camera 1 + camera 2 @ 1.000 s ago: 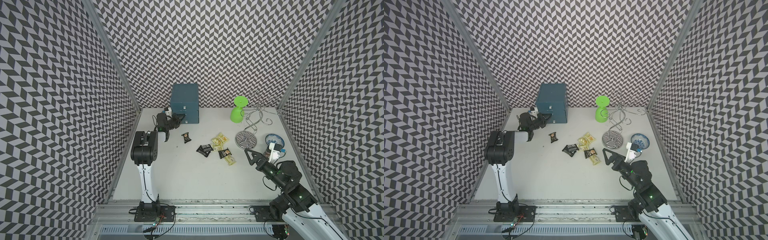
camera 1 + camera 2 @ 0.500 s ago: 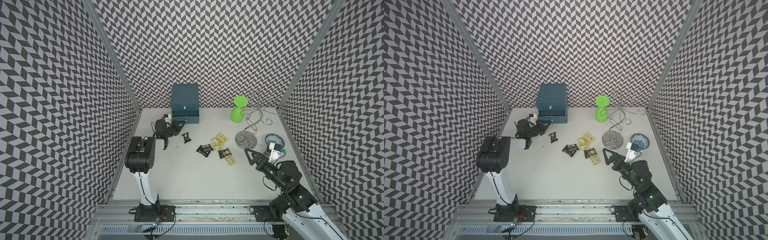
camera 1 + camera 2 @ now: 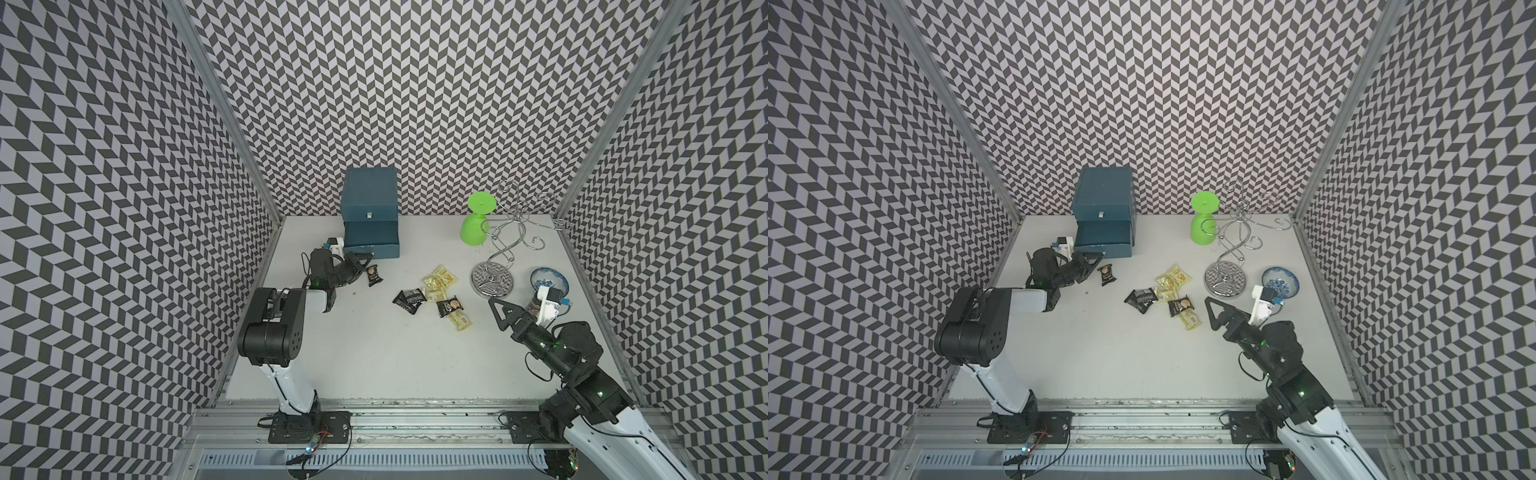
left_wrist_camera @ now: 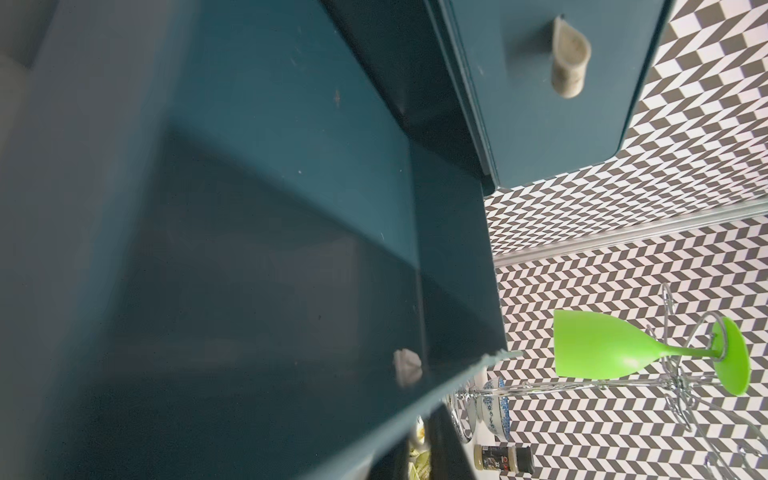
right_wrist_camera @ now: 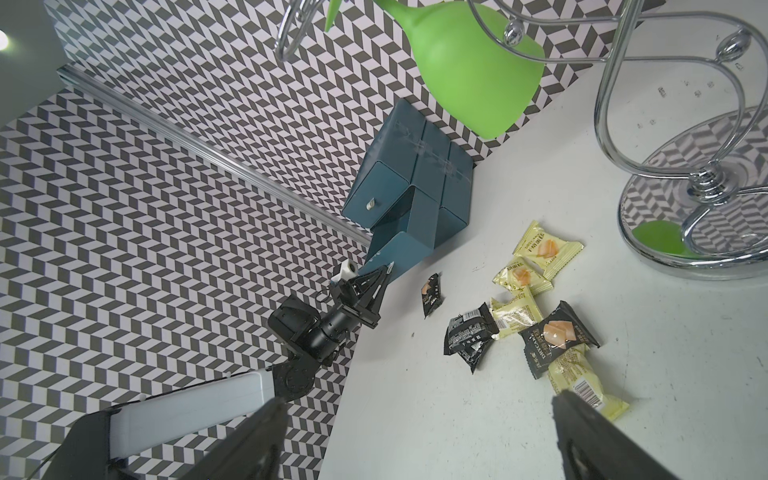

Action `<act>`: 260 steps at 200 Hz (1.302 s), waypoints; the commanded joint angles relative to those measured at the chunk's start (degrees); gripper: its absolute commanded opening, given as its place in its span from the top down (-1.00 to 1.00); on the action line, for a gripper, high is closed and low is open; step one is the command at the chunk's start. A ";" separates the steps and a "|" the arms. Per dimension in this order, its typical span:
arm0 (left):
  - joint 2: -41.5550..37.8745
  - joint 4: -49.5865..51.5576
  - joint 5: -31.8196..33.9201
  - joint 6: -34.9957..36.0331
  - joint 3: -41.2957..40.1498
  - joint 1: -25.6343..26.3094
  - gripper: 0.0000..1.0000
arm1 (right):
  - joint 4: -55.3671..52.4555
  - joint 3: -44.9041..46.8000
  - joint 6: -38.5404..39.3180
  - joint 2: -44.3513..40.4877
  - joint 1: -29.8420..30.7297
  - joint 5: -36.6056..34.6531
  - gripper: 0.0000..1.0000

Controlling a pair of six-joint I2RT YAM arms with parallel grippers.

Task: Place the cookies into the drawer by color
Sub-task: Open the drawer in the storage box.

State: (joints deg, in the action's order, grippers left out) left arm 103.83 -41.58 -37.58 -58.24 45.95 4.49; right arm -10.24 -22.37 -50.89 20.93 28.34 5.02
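The dark teal drawer (image 3: 369, 195) chest stands at the back of the table, with a lower drawer (image 3: 370, 235) pulled out and nothing showing inside it (image 4: 249, 208). My left gripper (image 3: 367, 259) sits at that drawer's front, and its fingers (image 4: 442, 446) are parted by a narrow gap with nothing in it. One black cookie packet (image 3: 373, 275) lies just right of it. Several black and pale yellow cookies (image 3: 434, 294) lie mid-table, also in the right wrist view (image 5: 519, 316). My right gripper (image 3: 498, 309) hovers right of them, wide open (image 5: 417, 399) and empty.
An upturned green goblet (image 3: 476, 224) stands at the back right beside a chrome wire stand (image 3: 493, 282). A blue-and-white bowl (image 3: 549, 281) and a small spice jar (image 4: 503, 459) sit near the right wall. Patterned walls close in three sides.
My left gripper has drawn back from the chest, sliding the lower drawer out, and its jaws have parted slightly. The right arm has not moved.
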 commanded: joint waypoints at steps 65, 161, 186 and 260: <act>-6.28 3.38 5.99 6.99 -4.27 1.83 -0.40 | 3.01 0.13 -0.34 -0.48 0.21 0.43 -0.99; -24.75 35.95 50.37 23.56 -2.24 20.04 -0.40 | 5.23 0.15 -0.42 1.37 0.22 1.33 -0.99; -17.17 41.33 50.73 24.74 3.24 20.03 -0.36 | 5.96 -0.79 1.60 2.68 0.18 2.63 -1.00; -0.90 44.22 50.15 25.89 12.85 19.95 -0.45 | 6.02 -8.37 15.03 9.90 2.84 9.33 -0.98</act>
State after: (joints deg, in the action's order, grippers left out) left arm 100.53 0.30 10.68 -33.69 55.53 24.49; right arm -7.20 -27.97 -41.36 28.69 29.67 11.09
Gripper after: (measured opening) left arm 0.721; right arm 0.988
